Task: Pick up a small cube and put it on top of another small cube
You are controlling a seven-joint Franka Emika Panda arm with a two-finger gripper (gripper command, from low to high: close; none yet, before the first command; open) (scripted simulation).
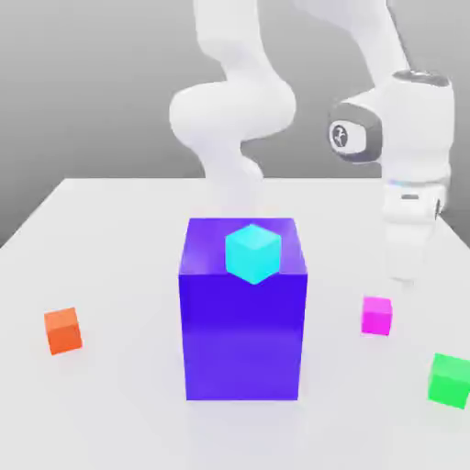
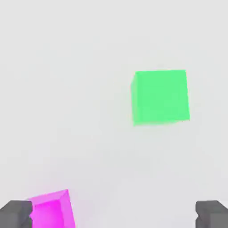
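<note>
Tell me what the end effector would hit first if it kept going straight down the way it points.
Probably bare table: the open end effector points down with the magenta cube beside one finger, not centred between them.

No readable text, label or number appears; the arm (image 1: 353, 135) bears only a small round emblem.

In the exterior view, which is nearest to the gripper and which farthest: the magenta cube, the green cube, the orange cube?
Measured from the gripper:
1. Magenta cube, just below it, slightly toward the exterior view's left.
2. Green cube, nearer the front edge, on the exterior view's right.
3. Orange cube, far across on the exterior view's left.
</note>
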